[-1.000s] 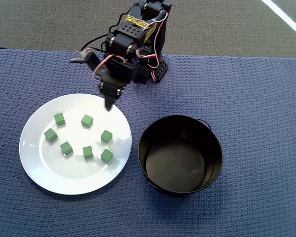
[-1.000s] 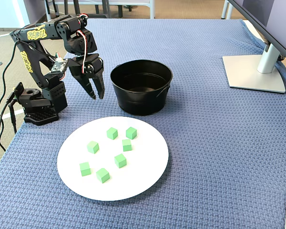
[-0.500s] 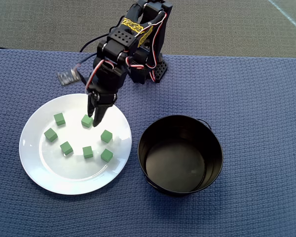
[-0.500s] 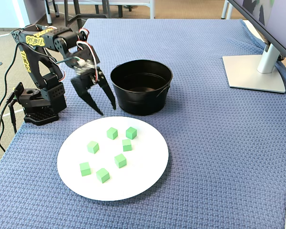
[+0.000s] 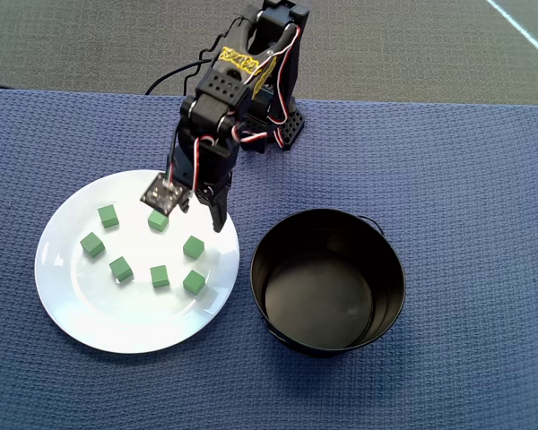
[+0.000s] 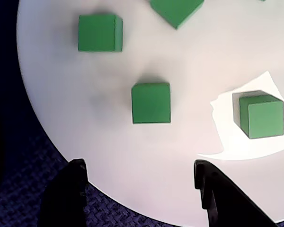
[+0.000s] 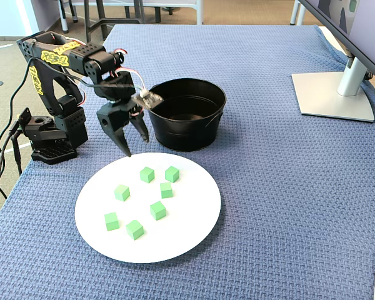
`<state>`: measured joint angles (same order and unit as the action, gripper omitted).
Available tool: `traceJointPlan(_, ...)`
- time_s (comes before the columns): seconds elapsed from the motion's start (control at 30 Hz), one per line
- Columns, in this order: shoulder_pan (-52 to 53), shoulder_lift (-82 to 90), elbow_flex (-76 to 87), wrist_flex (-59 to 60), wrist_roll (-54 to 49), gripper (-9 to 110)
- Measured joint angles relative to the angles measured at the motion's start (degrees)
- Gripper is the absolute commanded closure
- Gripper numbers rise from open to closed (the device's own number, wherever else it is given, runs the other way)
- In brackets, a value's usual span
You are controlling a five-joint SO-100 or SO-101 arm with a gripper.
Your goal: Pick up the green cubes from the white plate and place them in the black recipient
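Note:
Seven green cubes lie spread on the white plate [image 5: 72, 296], among them one [image 5: 158, 220] near its upper edge in the overhead view. The black recipient [image 5: 278, 246] stands empty to the right of the plate. My gripper [image 5: 202, 215] is open and empty, hovering over the plate's upper right rim. In the wrist view my gripper [image 6: 139, 170] frames the plate's edge [image 6: 132, 156], with one cube [image 6: 151, 103] just ahead between the jaws and three others around it. In the fixed view my gripper [image 7: 135, 144] hangs between the pot [image 7: 187, 134] and the plate [image 7: 181, 231].
A blue woven cloth [image 5: 448, 179] covers the table. The arm's base [image 7: 50, 134] stands at the left in the fixed view. A monitor stand [image 7: 334, 94] sits at the back right there.

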<state>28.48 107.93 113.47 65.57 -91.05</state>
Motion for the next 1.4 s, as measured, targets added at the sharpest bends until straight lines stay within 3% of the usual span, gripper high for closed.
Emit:
traceJointPlan(0.5,-0.09,-22.15,-15.91,4.48,-2.81,80)
traceJointPlan(1.17,-0.09,-31.64,-17.05,-0.18,-4.92,86)
traceJointPlan(1.33,0.09,-32.52,-17.93,-1.49,-4.92,101)
traceJointPlan(1.4,0.53,-32.52,-17.93,-2.29,-4.92,101)
